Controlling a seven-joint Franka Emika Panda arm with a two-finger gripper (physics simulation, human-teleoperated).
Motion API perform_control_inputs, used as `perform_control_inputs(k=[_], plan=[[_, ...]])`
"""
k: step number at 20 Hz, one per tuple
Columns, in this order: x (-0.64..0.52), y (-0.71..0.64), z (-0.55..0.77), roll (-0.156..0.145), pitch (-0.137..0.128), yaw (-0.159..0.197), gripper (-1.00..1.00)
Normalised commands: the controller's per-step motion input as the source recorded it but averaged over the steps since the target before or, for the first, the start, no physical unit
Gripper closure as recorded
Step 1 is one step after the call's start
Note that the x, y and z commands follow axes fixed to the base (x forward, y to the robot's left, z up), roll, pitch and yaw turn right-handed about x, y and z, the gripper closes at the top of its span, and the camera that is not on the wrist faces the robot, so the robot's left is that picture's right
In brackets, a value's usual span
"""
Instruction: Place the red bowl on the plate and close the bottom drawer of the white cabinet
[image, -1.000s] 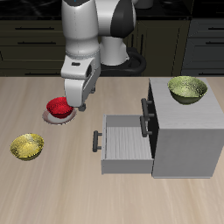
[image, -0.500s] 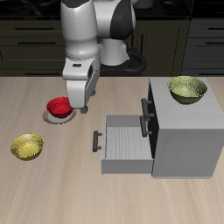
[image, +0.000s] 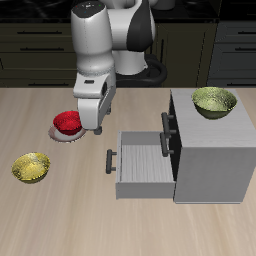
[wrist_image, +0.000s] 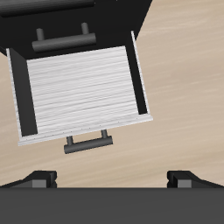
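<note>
Bowl sits on the plate; the open drawer is the step that remains.

The red bowl (image: 67, 122) rests on the plate (image: 57, 133), whose rim shows under it, so I judge the first half of the task as done. The hand (image: 95, 124) hangs just beside the bowl, above the counter (image: 60, 210), and carries nothing; in the wrist view its two fingertips (wrist_image: 40, 179) stand far apart, so it is wide. The bottom drawer (image: 143, 160) of the white cabinet (image: 214, 150) is pulled far out toward the bowl's side, its dark handle (image: 110, 161) facing out. The next move, I think, calls for bringing the hand in front of this handle and pushing the drawer front straight back into the cabinet, without hooking the upper handle.
</note>
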Motion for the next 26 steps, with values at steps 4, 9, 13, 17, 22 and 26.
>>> perform_control_inputs(k=[4, 9, 13, 17, 22, 26], plan=[[-0.03, -0.03, -0.17, -0.005, 0.029, -0.01, -1.0], [-0.04, -0.05, -0.19, 0.002, 0.019, 0.016, -1.0], [-0.02, -0.09, -0.14, -0.009, 0.008, -0.009, -1.0], [0.03, -0.07, -0.26, -0.005, -0.008, -0.017, -1.0], [0.02, -0.03, -0.14, -0.001, 0.008, -0.007, -1.0], [0.03, 0.01, -0.16, 0.005, -0.047, -0.013, -1.0]])
